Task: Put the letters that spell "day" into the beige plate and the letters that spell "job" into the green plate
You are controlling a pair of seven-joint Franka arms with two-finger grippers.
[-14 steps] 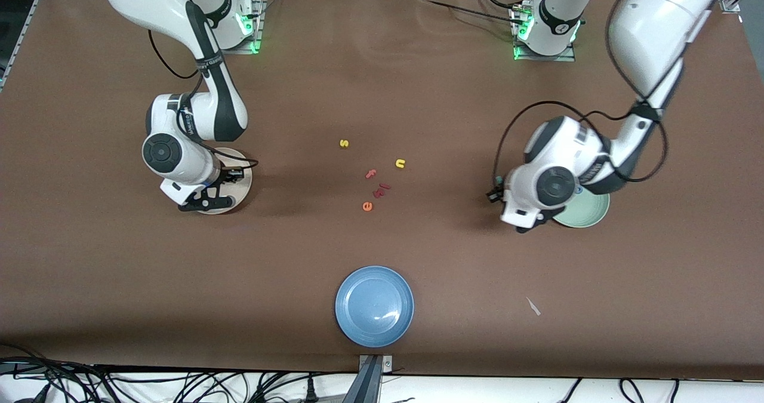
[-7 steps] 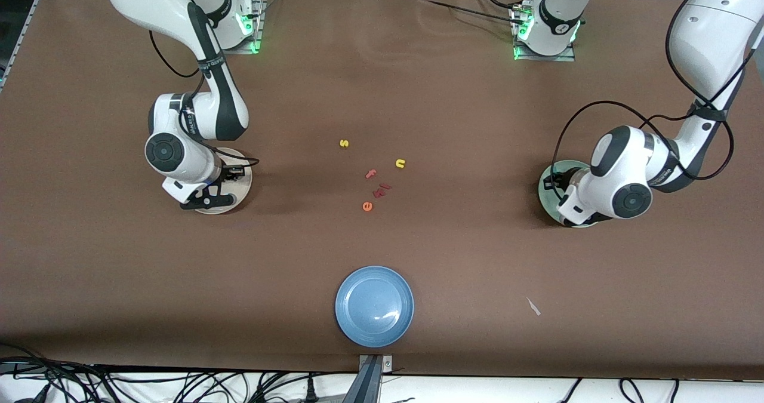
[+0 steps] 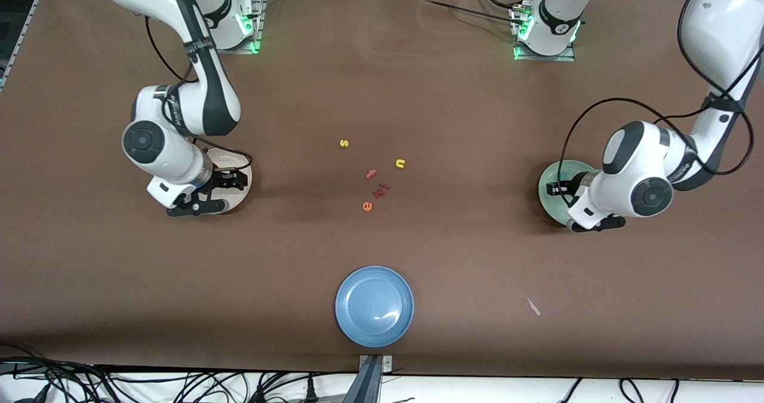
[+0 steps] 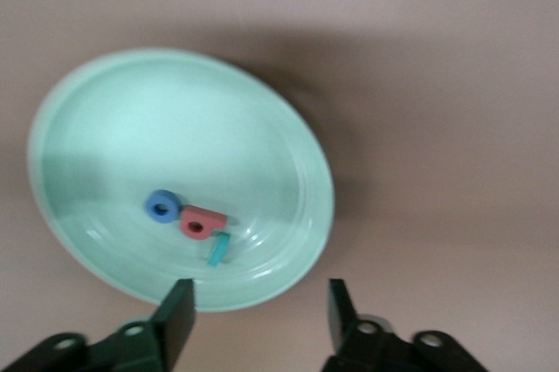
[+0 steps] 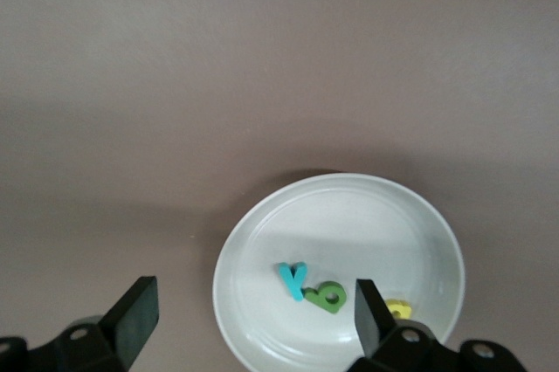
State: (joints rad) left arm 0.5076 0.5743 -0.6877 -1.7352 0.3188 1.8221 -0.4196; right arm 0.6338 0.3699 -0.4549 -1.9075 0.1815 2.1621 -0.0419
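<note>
You see the left pincer (image 4: pixel 258 311) hanging over the green plate (image 3: pixel 548 185) at the left arm's end of the table (image 3: pixel 418 92), its fingers spread and holding nothing. In that plate lie the blue "o" (image 4: pixel 162 207), the pink-red "b" (image 4: pixel 201 223) touching it, and the teal "j" (image 4: pixel 218 250) just beside the "b".

You see the right pincer (image 5: pixel 253 313) over the beige plate (image 3: pixel 242 179) at the right arm's end, released as well, with nothing between its fingers. In that plate lie the teal "y" (image 5: pixel 293 279) and the green "d" (image 5: pixel 327 295) touching each other, and the yellow "a" (image 5: pixel 399 308) near them, partly hidden by a finger.

Mid-table you find loose letters: a yellow "s" (image 3: pixel 344 143), a yellow "u" (image 3: pixel 400 163), a pink "f" (image 3: pixel 370 174), an orange "e" (image 3: pixel 367 206) and dark red pieces (image 3: pixel 381 190) between them. A blue plate (image 3: pixel 374 305) sits nearest the front camera.
</note>
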